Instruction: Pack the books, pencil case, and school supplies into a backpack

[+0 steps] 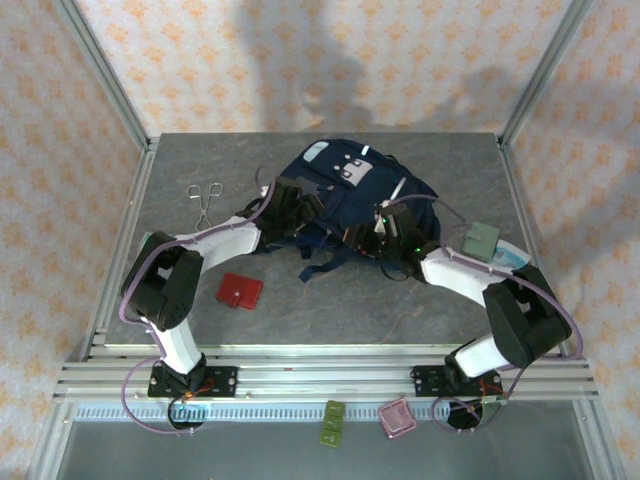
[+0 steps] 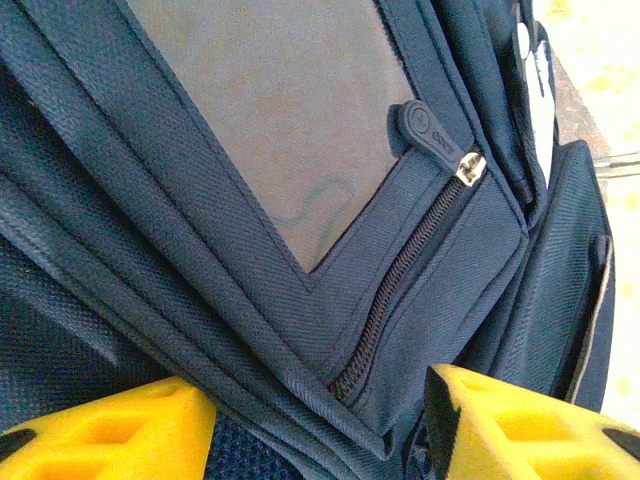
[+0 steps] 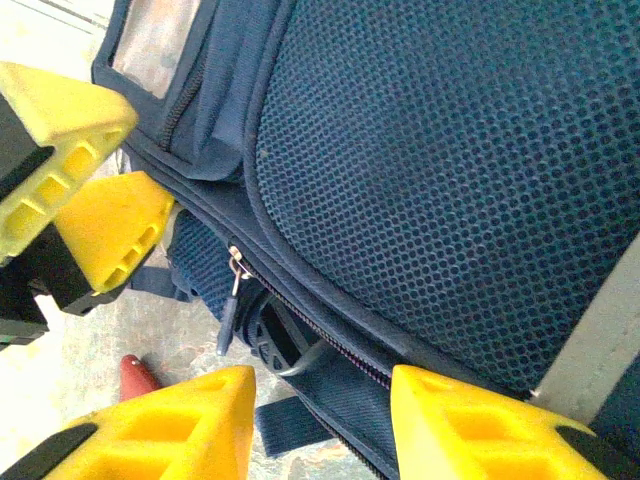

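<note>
- The backpack (image 1: 350,190) is laid on the surface (image 1: 330,305), toward its far edge.
- The left gripper (image 2: 315,400) is parted over the front-pocket seam.
- The right gripper (image 3: 320,390) is spread astride the zipper edge.

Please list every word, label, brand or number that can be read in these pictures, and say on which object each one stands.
No text can be read with certainty.
On the dark blue rubber zipper pull of the large navy-blue fabric backpack: small raised letters, too blurred to read.
On the small green tag at the near rail: dark marks, too small to read.
On the grey patch of the backpack: nothing legible.
</note>
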Available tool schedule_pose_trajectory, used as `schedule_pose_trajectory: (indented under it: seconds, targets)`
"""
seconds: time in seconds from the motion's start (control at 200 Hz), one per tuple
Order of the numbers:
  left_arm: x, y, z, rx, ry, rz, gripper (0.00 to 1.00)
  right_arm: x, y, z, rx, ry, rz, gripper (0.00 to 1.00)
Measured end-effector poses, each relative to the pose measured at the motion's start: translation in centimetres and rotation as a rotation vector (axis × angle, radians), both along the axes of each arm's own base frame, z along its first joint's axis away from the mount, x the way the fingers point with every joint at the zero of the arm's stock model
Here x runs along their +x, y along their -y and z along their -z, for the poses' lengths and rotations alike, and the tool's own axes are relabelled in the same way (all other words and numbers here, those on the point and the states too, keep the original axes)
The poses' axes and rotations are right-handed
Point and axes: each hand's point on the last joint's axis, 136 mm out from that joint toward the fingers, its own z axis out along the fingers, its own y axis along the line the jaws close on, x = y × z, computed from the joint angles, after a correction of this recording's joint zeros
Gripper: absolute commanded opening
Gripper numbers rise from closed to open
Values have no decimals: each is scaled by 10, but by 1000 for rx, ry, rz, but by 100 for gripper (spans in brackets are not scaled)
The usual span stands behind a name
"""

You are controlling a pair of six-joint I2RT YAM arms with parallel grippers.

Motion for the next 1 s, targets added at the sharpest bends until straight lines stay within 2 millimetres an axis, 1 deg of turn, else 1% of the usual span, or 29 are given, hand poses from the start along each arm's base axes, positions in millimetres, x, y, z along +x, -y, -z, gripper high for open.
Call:
schedule_pose_trajectory:
  seconds: [0.08, 0.15, 0.23, 0.285, 0.395, 0.466, 0.541, 0.566, 0.611, 0.721, 0.756, 0.841, 0.921, 1.001]
  targets:
    - [2, 0, -3, 12, 4, 5, 57, 1, 1, 2, -4, -3, 13, 38]
    - [5, 1, -5, 18, 9, 7, 54, 4, 4, 6, -13, -10, 34, 38]
    - [7, 1, 1, 31, 0, 9, 50, 8, 9, 9, -17, -16, 62, 37]
    - [8, 0, 8, 46, -9, 9, 49, 10, 12, 10, -19, -18, 79, 37]
    - [15, -1, 20, 73, -31, 7, 54, 14, 15, 11, -18, -18, 101, 37]
    - [18, 0, 24, 84, -35, 8, 58, 15, 16, 10, -17, -17, 109, 37]
    - [20, 0, 24, 89, -34, 7, 58, 14, 17, 12, -18, -16, 110, 37]
    - [20, 0, 25, 91, -36, 7, 54, 14, 17, 13, -18, -16, 110, 37]
    - [21, 0, 26, 97, -35, 8, 45, 13, 18, 14, -18, -17, 110, 37]
    - [25, -2, 33, 106, -43, 4, 14, 11, 20, 19, -28, -22, 116, 37]
    - [26, -2, 34, 103, -46, 1, 7, 10, 21, 21, -31, -25, 118, 37]
    - [31, -1, 30, 87, -44, -8, 0, 10, 22, 21, -38, -20, 118, 37]
    - [34, 1, 25, 71, -37, -7, 0, 7, 20, 20, -55, -13, 108, 38]
    - [35, 2, 24, 60, -40, -1, 0, 4, 16, 18, -69, -10, 90, 38]
